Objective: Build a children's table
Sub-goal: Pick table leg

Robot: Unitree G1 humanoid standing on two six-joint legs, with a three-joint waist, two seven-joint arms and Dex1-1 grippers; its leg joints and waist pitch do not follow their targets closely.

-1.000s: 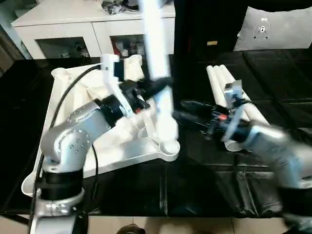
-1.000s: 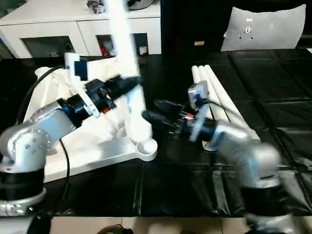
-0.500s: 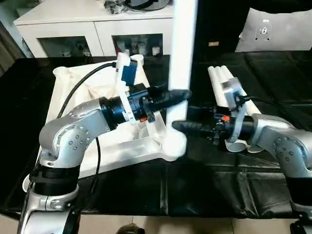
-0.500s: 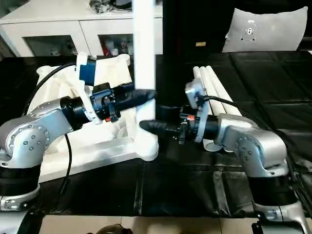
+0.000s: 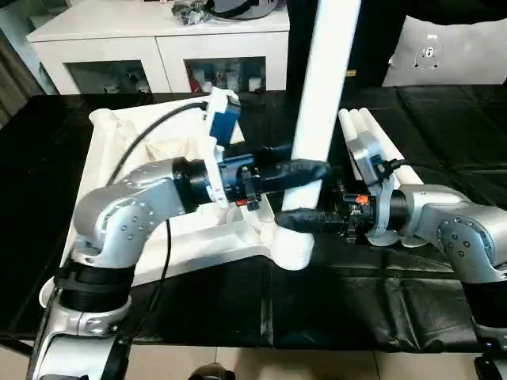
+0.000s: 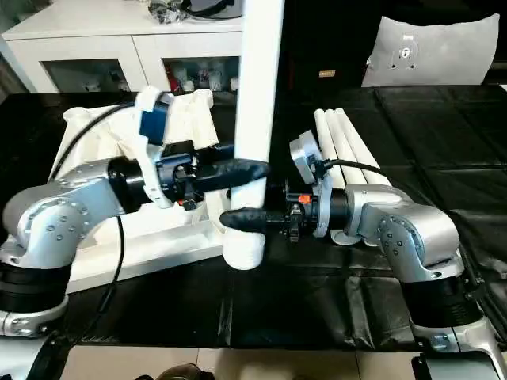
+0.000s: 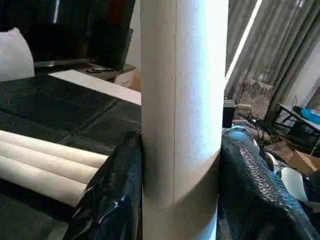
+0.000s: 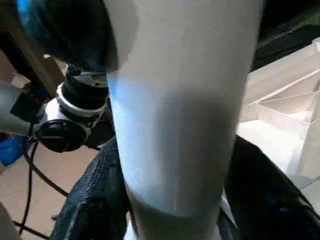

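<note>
Now standing upright in the near-right socket point(image 5: 291, 247), leg point(image 5: 321, 103) being clamped by left gripper point(image 5: 305, 171) and right gripper point(image 5: 295, 219); turning it, keeping vertical.

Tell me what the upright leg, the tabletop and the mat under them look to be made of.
Upright leg: likely moulded plastic, matt white; a faint seam runs down it in the left wrist view.
Tabletop: the same white plastic by its look, with thin moulded ribs on its underside.
Mat: seems a black padded sheet, slightly glossy, with stitched or folded panel lines; fabric or vinyl, unclear.
</note>
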